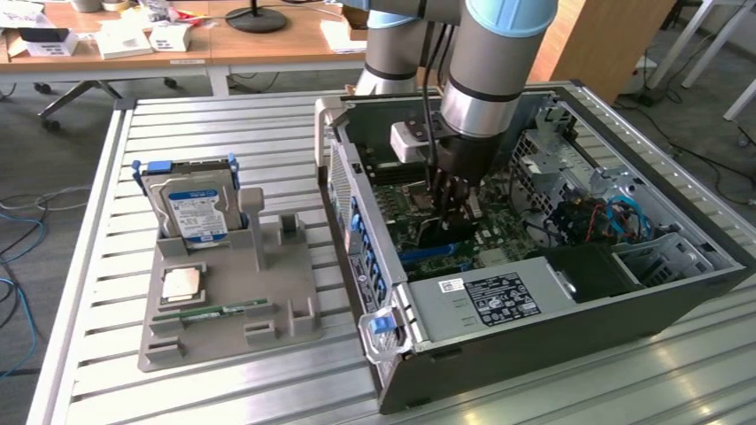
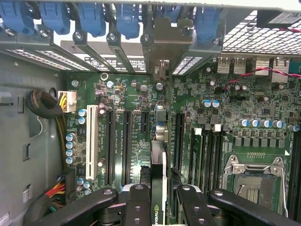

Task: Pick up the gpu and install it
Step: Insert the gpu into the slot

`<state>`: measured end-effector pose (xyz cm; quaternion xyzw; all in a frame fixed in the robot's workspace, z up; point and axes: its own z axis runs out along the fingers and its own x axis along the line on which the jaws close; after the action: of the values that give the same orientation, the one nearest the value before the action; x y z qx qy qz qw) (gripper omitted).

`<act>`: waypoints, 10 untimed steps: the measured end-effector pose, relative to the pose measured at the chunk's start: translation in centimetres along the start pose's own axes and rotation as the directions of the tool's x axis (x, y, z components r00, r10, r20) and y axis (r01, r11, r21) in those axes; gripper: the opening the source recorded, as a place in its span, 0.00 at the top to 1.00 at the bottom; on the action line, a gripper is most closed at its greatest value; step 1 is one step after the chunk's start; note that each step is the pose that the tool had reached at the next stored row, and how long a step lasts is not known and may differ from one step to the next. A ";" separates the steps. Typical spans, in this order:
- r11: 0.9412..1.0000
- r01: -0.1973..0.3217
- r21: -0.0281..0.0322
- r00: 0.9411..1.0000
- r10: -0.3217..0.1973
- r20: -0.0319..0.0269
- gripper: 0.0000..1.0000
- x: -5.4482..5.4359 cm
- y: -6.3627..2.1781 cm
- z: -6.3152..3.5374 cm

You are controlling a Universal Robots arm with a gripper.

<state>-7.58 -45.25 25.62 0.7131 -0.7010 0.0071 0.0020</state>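
My gripper is down inside the open computer case, shut on the gpu, which shows as a dark card standing on edge over the motherboard. In the wrist view the gpu runs edge-on between my two black fingers, with a green logo strip near them. It lines up with a long black expansion slot area on the green motherboard. Its silvery bracket reaches the case's rear slot openings. Whether the card's edge is seated in the slot is hidden.
Blue latches line the rear slots. A white slot, a cable bundle and the CPU socket flank the card. Outside, a grey holder carries a blue-labelled hard drive, a CPU chip and a RAM stick.
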 end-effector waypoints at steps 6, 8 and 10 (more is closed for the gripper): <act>1.000 0.000 0.000 1.000 0.000 0.001 0.74 0.0 0.00 0.06; 1.000 0.000 0.000 1.000 0.000 0.001 0.74 0.0 0.00 0.12; 1.000 0.000 0.000 1.000 0.000 0.001 0.74 0.0 0.00 0.19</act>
<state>-7.59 -45.25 25.43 0.7131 -0.7011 0.0066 0.0015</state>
